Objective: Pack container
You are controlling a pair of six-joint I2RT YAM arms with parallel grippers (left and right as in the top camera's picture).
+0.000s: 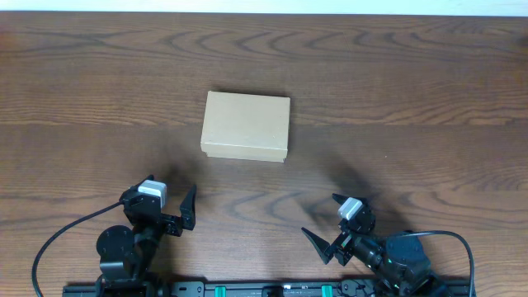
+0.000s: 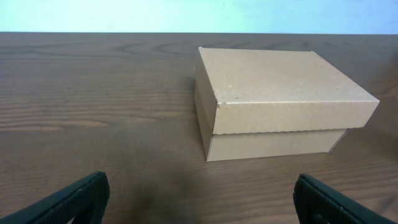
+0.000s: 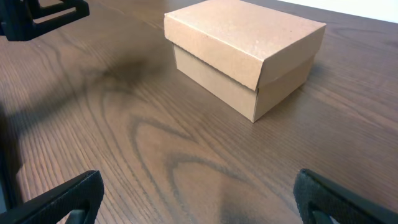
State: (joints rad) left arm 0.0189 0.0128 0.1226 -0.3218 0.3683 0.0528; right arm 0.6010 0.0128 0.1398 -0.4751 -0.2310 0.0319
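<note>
Left tool (image 2: 200, 200) and right tool (image 3: 199, 202) — both spread wide, empty.

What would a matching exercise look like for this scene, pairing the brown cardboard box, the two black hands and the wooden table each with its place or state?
Things:
1. small rectangular brown cardboard box
2. left black two-finger hand
3. right black two-finger hand
4. dark wooden table

Places or states:
A. open and empty, right of the box
B. bears the box
C. lid shut, mid-table
D. open and empty, left of the box

Pairs: 1-C, 2-D, 3-A, 4-B.
</note>
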